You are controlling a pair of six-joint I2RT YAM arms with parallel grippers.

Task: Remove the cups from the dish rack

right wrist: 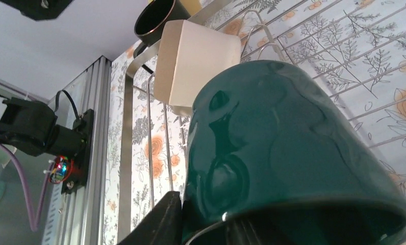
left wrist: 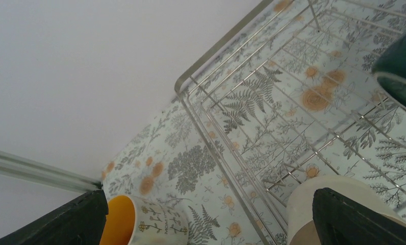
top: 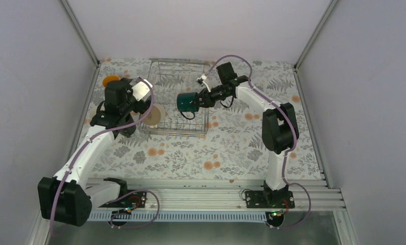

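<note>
Dark green cup is clamped at the rim by right gripper above the dish rack for removal; left gripper waits open beside the rack.

Glossy green cup, shiny metal-wire dish rack, matt cream cup.

Left arm extended, left end effector spread wide; right arm bent inward, right end effector clamping dark green cup.
</note>
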